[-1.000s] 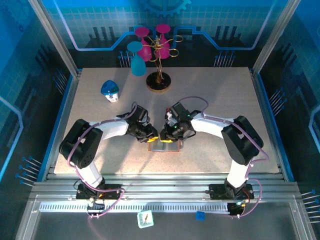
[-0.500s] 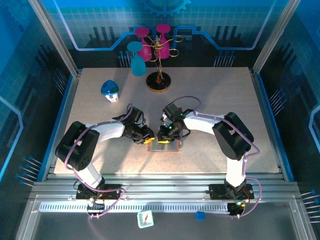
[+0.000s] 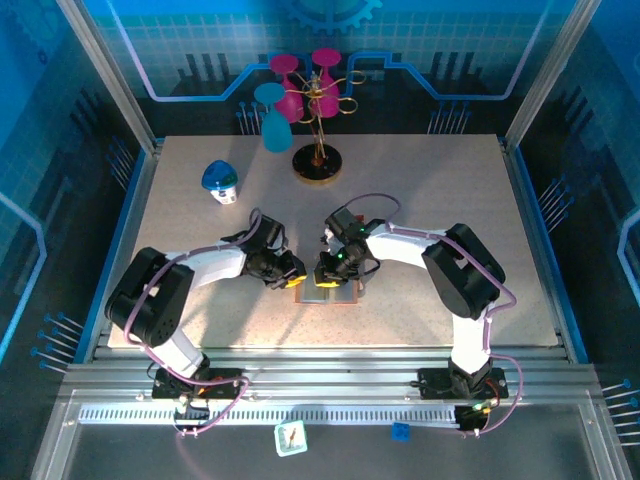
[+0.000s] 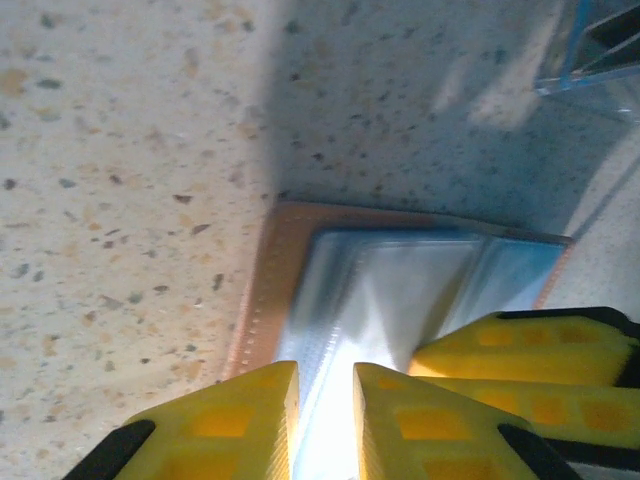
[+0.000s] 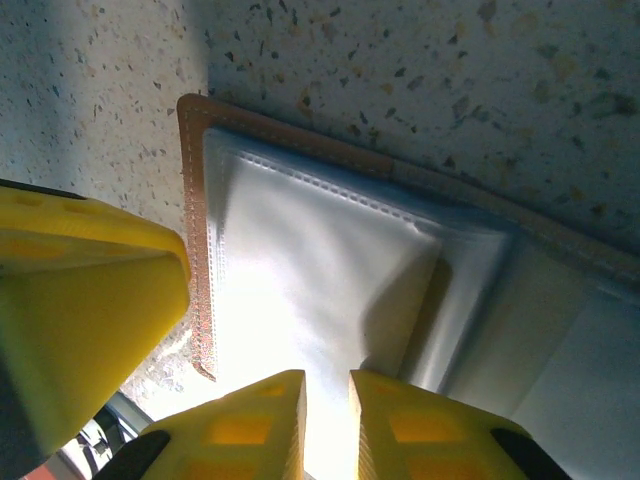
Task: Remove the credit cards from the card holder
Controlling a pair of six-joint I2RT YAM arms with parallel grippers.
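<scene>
Top external view: the card holder (image 3: pixel 327 293) lay open on the table (image 3: pixel 430 200), just below frame centre. The left gripper (image 3: pixel 293 280) and right gripper (image 3: pixel 325 276) met over it from either side. No card lay loose on the table around it, so removal was judged not yet achieved and all cards were still to be drawn out. Left wrist view: the card holder (image 4: pixel 390 285) occupied the lower centre, grey-blue panels inside a brown rim. The left gripper (image 4: pixel 325 400) had its fingertips set close together over the panel with a narrow gap. It could not be told whether they pinched anything. Right wrist view: the card holder (image 5: pixel 320 250) ran from the upper left to the right edge. The right gripper (image 5: pixel 327 405) stood at its lower edge, fingertips likewise nearly together, grip undeterminable. Whether the pockets held the credit cards could not be made out. No brand, label or legible writing appeared on the panels or rim.
</scene>
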